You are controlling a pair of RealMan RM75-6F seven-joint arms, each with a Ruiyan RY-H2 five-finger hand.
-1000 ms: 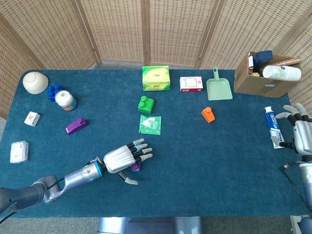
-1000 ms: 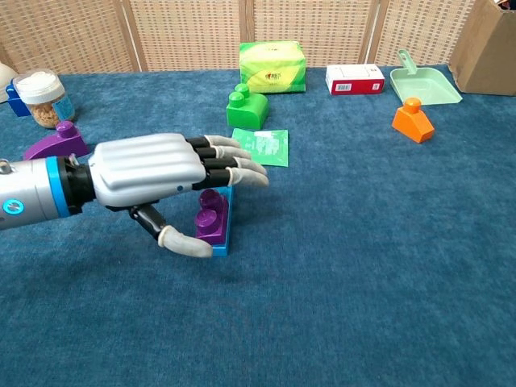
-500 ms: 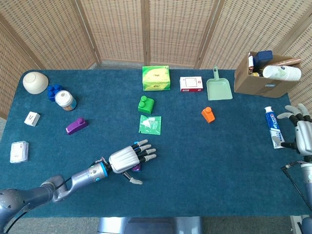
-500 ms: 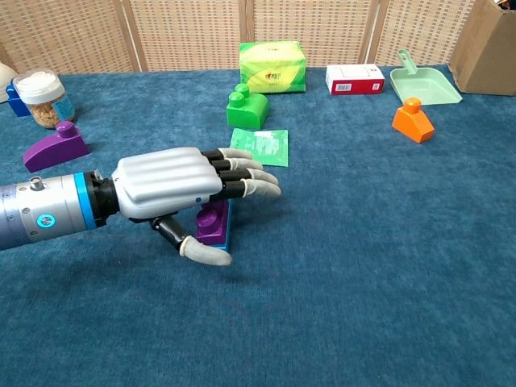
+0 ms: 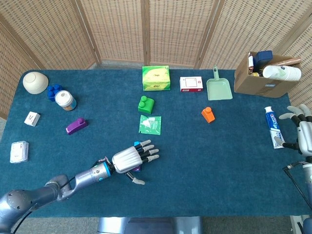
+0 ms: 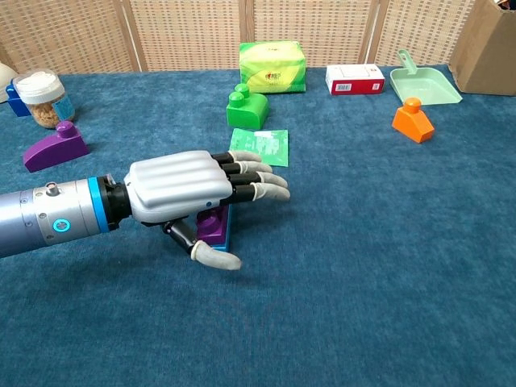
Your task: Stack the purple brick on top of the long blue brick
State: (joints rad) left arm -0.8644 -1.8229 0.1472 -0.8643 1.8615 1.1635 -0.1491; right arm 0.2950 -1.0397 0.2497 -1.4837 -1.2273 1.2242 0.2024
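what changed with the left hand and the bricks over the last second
The left hand slid rightward over the purple brick and long blue brick, fingers spread, gripping nothing. The bricks stayed put, purple already on blue. The right hand stayed open by the toothpaste, drifting slightly right.

Most of the purple brick (image 6: 211,226) and the long blue brick (image 6: 229,228) is covered by the left hand (image 6: 189,196); only a purple side and a thin blue edge are seen below the palm in the chest view, and small slivers (image 5: 137,168) in the head view. Whether the fingers (image 6: 262,182) touch either brick cannot be told. The right hand (image 5: 303,137) is cut off by the right edge of the head view and is not shown in the chest view. The cardboard box (image 6: 488,50) is cropped at the chest view's corner. Print on the toothpaste tube (image 5: 274,127) is too small to be read.
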